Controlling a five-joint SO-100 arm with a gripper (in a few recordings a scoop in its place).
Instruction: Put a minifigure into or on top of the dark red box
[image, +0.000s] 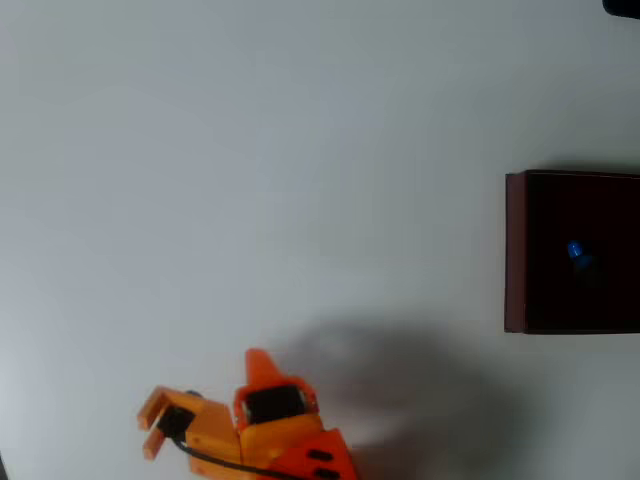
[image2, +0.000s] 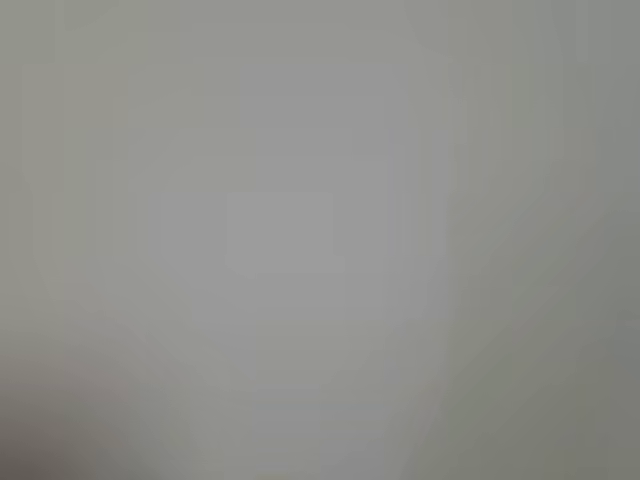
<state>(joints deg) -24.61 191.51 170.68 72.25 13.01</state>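
Your widest thing is the pale grey table (image: 300, 150), bare across most of the overhead view; the wrist view gives you just a blurred grey surface with no detail to read. Next in size, the dark red box (image: 515, 250) sits at the right edge of the overhead view, cut off by the frame, its maroon wall showing on the left side and its inside nearly black. Your orange arm (image: 270, 435) lies at the bottom edge, well apart from the box, casting a soft shadow to its right. You cannot tell from here whether the gripper (image: 152, 428) has its fingers spread or closed. Smallest, the minifigure (image: 577, 252) rests inside the box, its blue head showing against the dark interior.
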